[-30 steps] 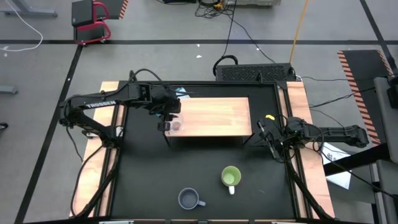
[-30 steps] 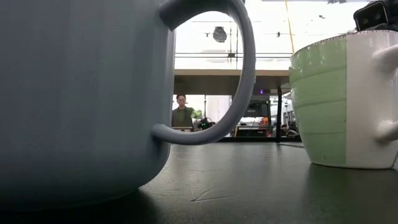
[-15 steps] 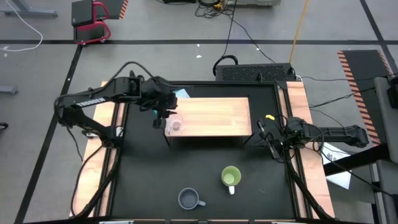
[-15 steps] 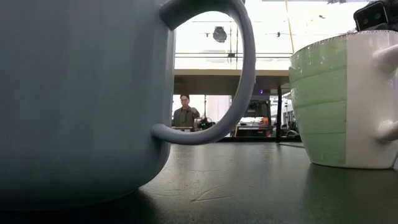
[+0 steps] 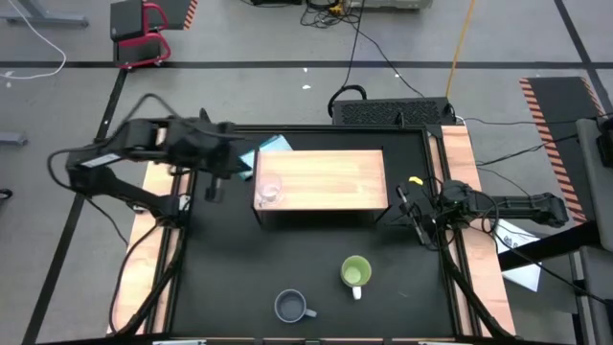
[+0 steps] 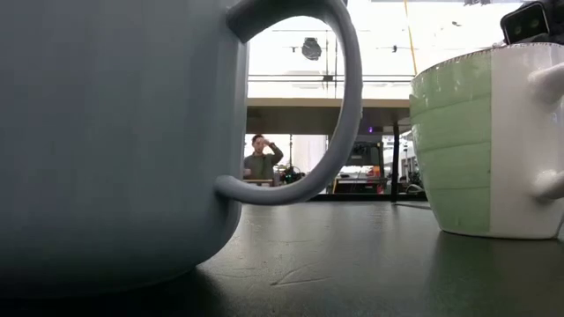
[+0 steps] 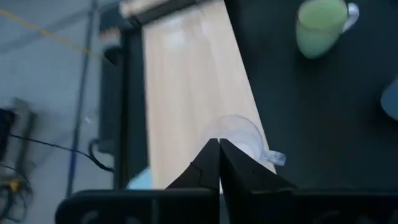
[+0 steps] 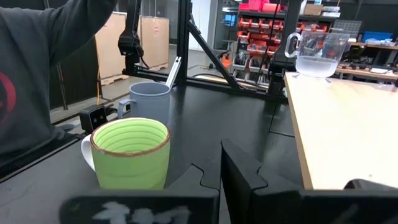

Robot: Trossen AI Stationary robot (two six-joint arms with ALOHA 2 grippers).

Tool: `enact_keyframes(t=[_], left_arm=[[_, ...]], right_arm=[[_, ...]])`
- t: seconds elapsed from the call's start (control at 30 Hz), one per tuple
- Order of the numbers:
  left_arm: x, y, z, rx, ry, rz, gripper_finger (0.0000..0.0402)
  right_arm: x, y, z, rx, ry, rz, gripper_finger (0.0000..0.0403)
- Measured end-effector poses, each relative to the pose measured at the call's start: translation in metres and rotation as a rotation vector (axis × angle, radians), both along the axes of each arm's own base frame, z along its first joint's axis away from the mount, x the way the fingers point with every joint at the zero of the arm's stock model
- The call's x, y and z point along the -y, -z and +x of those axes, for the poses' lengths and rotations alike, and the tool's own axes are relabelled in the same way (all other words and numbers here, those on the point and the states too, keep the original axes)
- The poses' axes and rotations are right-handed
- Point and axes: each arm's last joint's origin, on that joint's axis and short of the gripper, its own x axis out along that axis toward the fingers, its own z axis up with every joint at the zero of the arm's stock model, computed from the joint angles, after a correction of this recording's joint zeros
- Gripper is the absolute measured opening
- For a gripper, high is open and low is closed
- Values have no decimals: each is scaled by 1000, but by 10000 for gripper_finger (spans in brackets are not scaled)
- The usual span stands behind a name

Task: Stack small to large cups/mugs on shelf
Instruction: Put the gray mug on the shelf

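The clear glass cup (image 5: pixel 268 192) stands upright on the left end of the light wooden shelf (image 5: pixel 330 177); it also shows in the left wrist view (image 7: pixel 239 134) and the right wrist view (image 8: pixel 317 53). The green mug (image 5: pixel 355 273) and the grey-blue mug (image 5: pixel 290 307) stand on the black table near its front edge, and fill the low view (image 6: pixel 480 145) (image 6: pixel 106 141). My left gripper (image 5: pixel 241 169) is shut and empty, left of the shelf and clear of the glass cup (image 7: pixel 217 155). My right gripper (image 5: pixel 414 209) waits shut at the shelf's right end.
A light blue object (image 5: pixel 275 145) lies at the shelf's far left corner, and a small yellow thing (image 5: pixel 415 180) lies by its right end. A person's dark sleeve (image 8: pixel 37 81) shows beyond the table's near side. Bare black table (image 5: pixel 230 268) lies left of the mugs.
My left gripper has drawn back from the glass cup toward the table's left edge, and its fingers have come together. The glass cup has stayed upright on the shelf's left end.
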Motion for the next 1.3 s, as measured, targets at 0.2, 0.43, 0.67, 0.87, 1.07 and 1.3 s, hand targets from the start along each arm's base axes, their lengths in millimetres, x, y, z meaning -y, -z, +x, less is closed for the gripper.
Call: enact_keyframes(t=[0.2, 0.43, 0.67, 0.87, 1.07, 1.3], left_arm=[[3, -4, -36, 145, -2, 7, 2], [3, 15, -59, 277, -26, 38, 1], [6, 44, -62, 376, 23, 22, 1], [15, 73, -57, 471, 134, -5, 0], [24, 98, -62, 535, 226, -3, 0], [24, 118, -83, 615, 213, -37, 0]], right_arm=[[0, 0, 0, -2, 0, 4, 0], [0, 0, 0, -2, 0, 5, 0], [0, 0, 0, -2, 0, 5, 0], [0, 0, 0, -2, 1, 4, 0], [0, 0, 0, -14, 1, 23, 0], [0, 2, 0, -34, 1, 25, 0]])
